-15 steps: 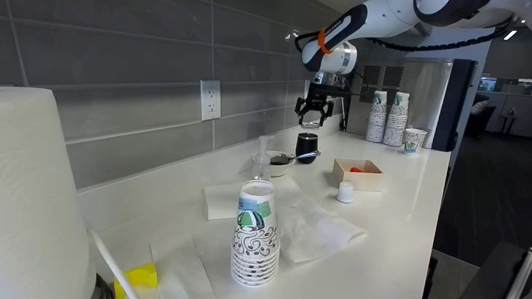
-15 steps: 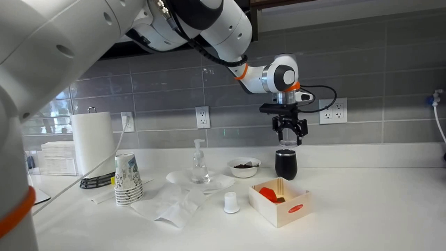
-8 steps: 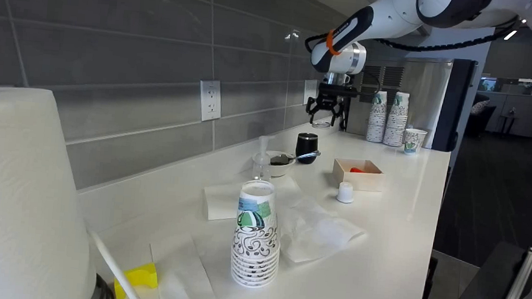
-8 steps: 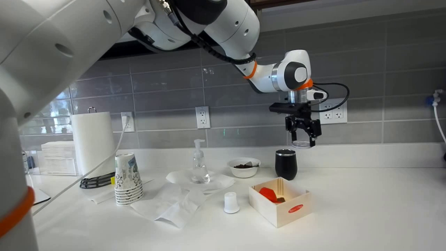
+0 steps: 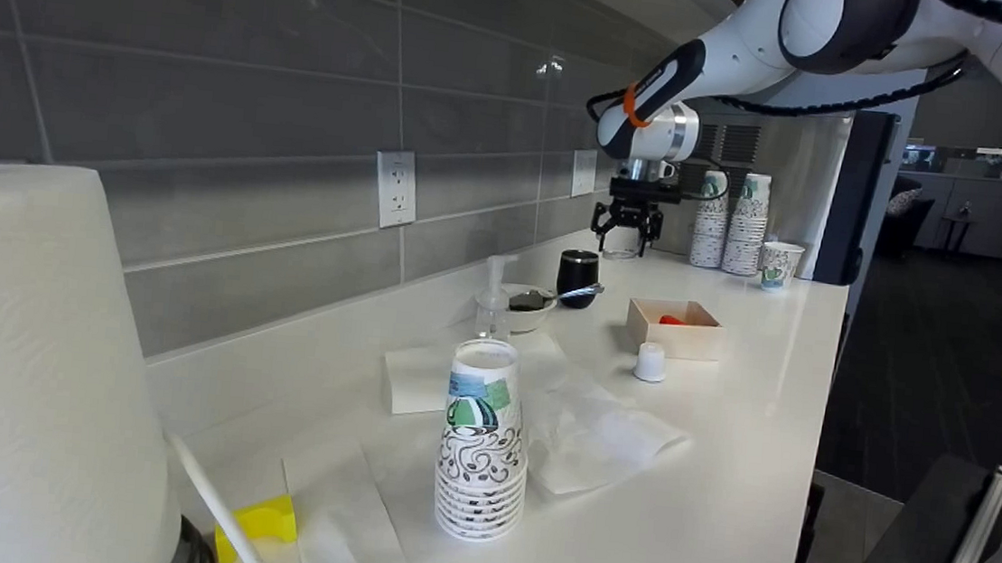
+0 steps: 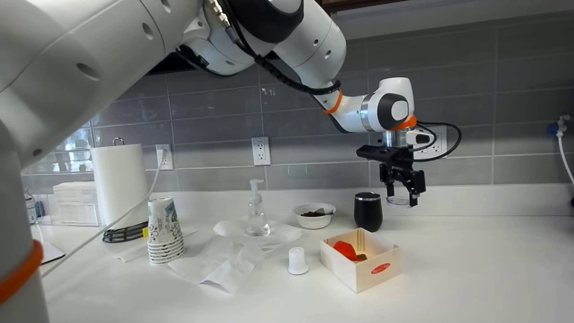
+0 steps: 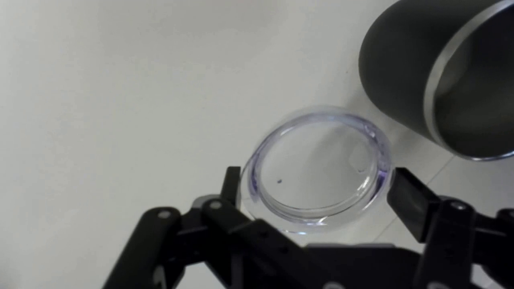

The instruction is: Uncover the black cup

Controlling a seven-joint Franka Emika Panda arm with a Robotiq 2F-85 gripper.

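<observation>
The black cup (image 6: pixel 367 214) stands upright on the white counter near the back wall; it also shows in an exterior view (image 5: pixel 576 279). In the wrist view the cup (image 7: pixel 397 64) is at the upper right, with a silver rim and an open top. My gripper (image 6: pixel 402 200) is shut on a clear round lid (image 7: pixel 317 180), held by its sides between the two fingers. The gripper also shows in an exterior view (image 5: pixel 620 242). The lid (image 6: pixel 397 202) is held beside the cup, apart from it, a little above the counter.
A wooden box (image 6: pixel 376 276) with a red item stands in front of the cup. A white bowl (image 6: pixel 314 221) with a spoon, a soap dispenser (image 6: pixel 257 215) and a small white cup (image 6: pixel 297 260) are nearby. Paper-cup stacks (image 5: pixel 746 226) and the tiled wall stand behind.
My gripper, holding the clear lid, has moved away from above the black cup to its side, then lower toward the counter. The cup has not moved.
</observation>
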